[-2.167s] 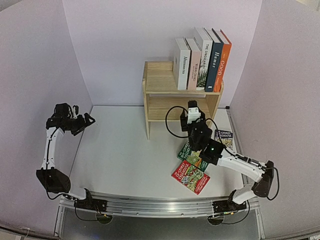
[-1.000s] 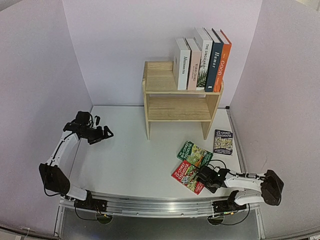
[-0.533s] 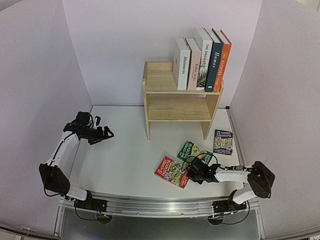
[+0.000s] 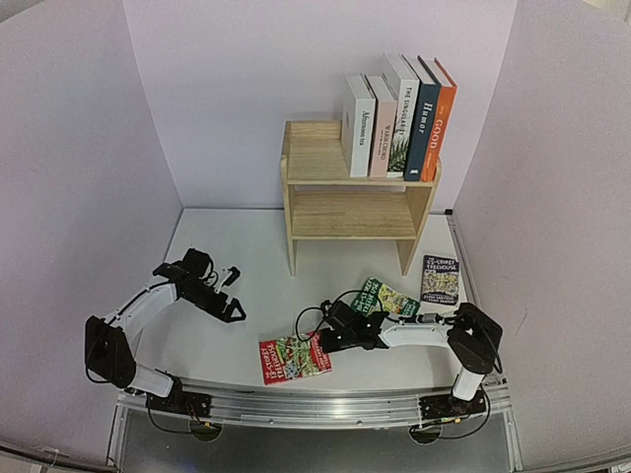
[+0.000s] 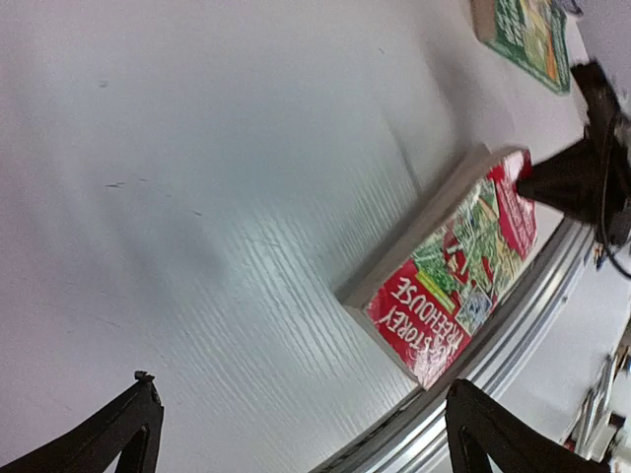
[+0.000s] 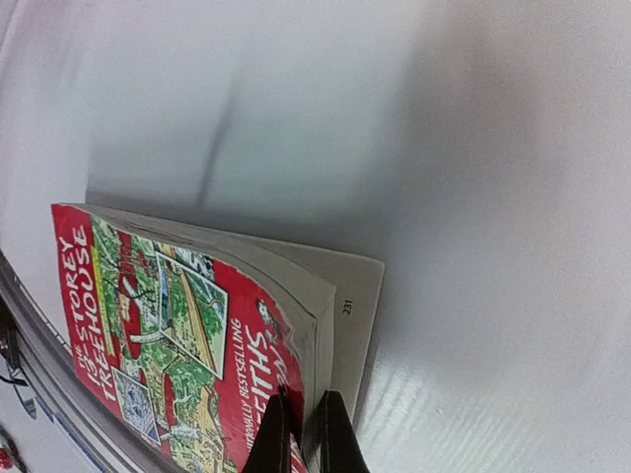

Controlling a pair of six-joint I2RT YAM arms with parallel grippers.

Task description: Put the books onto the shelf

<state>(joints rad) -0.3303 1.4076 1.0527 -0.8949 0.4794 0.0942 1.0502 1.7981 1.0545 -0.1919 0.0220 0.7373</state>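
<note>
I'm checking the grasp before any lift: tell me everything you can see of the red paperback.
The red paperback has a soft red cover crowded with green and white cartoon drawings and the words "Storey Treehouse". It lies face up, angled, near the front edge of the table, with its pages fanning slightly at one corner. The right gripper is shut on the cover's edge at that corner. Nothing else touches it; the left gripper hangs open nearby.
</note>
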